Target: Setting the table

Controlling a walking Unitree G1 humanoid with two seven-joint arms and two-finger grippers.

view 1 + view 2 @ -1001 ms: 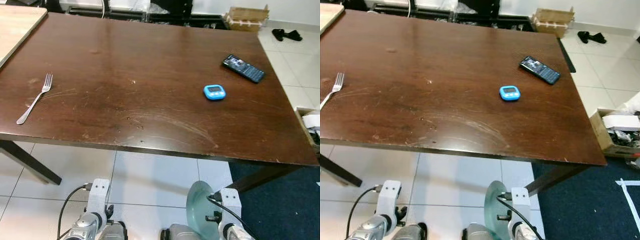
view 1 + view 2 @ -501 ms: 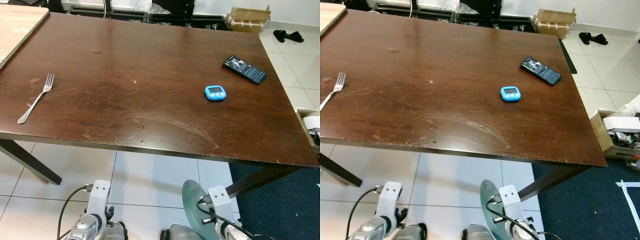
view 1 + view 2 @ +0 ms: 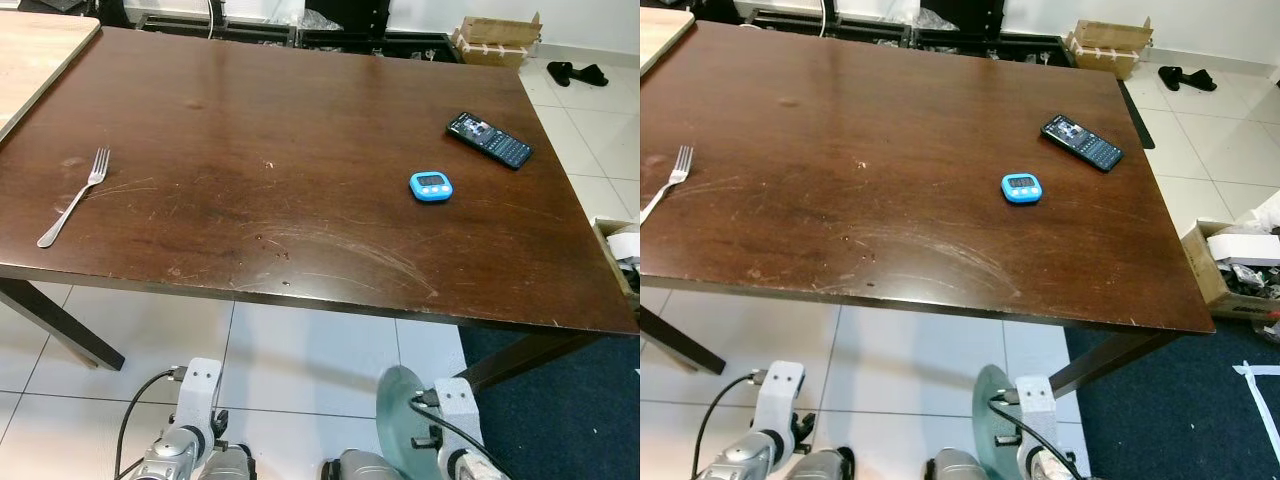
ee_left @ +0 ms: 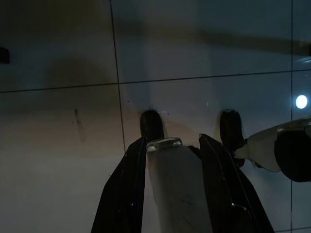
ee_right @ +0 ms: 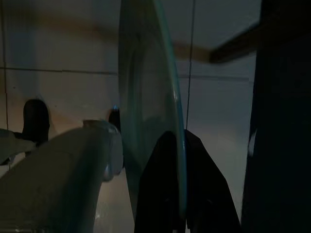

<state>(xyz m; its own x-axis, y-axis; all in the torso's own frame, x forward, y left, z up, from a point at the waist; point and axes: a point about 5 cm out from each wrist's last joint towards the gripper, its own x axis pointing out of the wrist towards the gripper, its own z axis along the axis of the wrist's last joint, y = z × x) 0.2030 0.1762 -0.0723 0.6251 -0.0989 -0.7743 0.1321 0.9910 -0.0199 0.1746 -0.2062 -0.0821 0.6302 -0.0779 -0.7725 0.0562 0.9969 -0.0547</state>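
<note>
Right gripper [image 5: 170, 145] with its glass plate [image 3: 400, 420] has swung back outward since half a second ago; fingers clamp the rim, plate on edge below the table [image 3: 300, 200]. Left gripper [image 4: 192, 128]: fingers apart, idle. Risk: plate striking the table edge on lifting.

Left arm [image 3: 175, 450]: silver, rounded metal casing, ending in a white block-shaped wrist mount [image 3: 198, 385] with small dark screws on its face; a thin black cable [image 3: 135, 415] loops from the mount back toward the arm. Right arm [image 3: 1035, 462]: same silver finish, with a matching white mount [image 3: 456, 405] and a black cable. Left gripper [image 4: 190, 141]: two long black fingers [image 4: 127, 184] with rounded tips, either side of an empty gap.
</note>
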